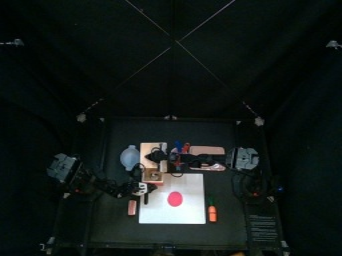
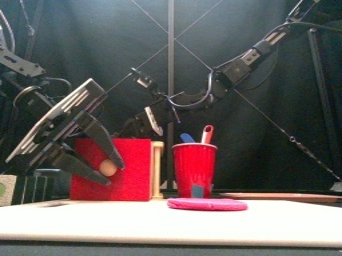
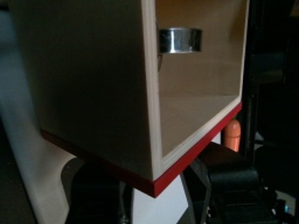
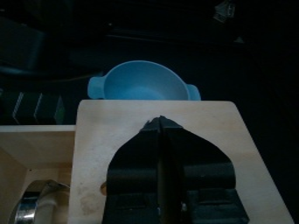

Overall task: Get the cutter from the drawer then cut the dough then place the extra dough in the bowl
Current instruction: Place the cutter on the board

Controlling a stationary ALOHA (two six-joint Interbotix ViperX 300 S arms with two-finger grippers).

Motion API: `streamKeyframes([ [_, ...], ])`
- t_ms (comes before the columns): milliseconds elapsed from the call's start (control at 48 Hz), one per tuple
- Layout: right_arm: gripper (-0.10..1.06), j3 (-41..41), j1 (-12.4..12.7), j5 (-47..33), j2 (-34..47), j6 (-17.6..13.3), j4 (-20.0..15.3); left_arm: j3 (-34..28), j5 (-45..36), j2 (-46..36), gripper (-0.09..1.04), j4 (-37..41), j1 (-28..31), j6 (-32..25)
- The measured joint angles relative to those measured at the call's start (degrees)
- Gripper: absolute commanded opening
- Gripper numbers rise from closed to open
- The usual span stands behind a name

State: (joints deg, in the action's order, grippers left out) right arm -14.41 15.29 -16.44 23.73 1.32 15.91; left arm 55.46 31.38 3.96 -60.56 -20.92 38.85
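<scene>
I am worrying first about the wooden box (image 4: 211, 140). It is standing left of the surface's middle, at the back left corner of the cutting board (image 1: 194, 190), and only the right gripper (image 4: 162, 124) is steadying it from above. If that pressure is slipping, the box may be sliding or tipping while the left arm is reaching in. The cutter (image 3: 179, 39) is lying deep in the open drawer, near its inner end, so the left gripper (image 3: 149, 179) must be going over the red drawer front (image 2: 130, 168). A bump there could be pushing the drawer shut or knocking the cutter out of reach. The right arm is also reaching across over the box, so I judge the two arms are risking contact.

The left jaws are standing apart, released, with a corner of the red front between them; I am seeing no clear grip. The right jaws are pressed together, with their tips resting on the box's top and nothing between them. The dough (image 1: 174, 198) is lying on the board, and the bowl (image 4: 140, 83) is sitting left of the box, toward the left edge.
</scene>
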Motion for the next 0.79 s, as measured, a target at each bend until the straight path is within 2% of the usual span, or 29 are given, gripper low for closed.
streamKeyframes([
  [208,0.17,0.00,0.00,0.09,-0.09,0.00,0.09,2.37,-4.22,-4.31,0.90,0.97,-1.41,-0.44],
  [375,0.17,0.00,-0.09,0.00,-0.09,0.00,0.09,7.29,-11.34,-15.21,0.90,7.91,-2.37,-0.62],
  [500,0.17,0.09,-0.09,0.44,-0.09,0.00,0.09,9.76,-9.14,-22.76,0.89,12.13,-2.46,-2.11],
  [604,0.17,0.44,-0.18,0.88,-0.09,-0.09,0.09,12.13,-1.49,-29.27,0.88,19.16,-1.05,-7.29],
  [708,0.17,1.14,-0.26,1.85,-0.09,-0.35,0.09,14.77,6.68,-36.04,0.88,28.56,3.87,-16.52],
  [792,0.17,1.93,-0.70,3.34,-0.44,-0.44,0.09,16.08,10.02,-39.46,0.88,34.45,7.38,-23.64],
])
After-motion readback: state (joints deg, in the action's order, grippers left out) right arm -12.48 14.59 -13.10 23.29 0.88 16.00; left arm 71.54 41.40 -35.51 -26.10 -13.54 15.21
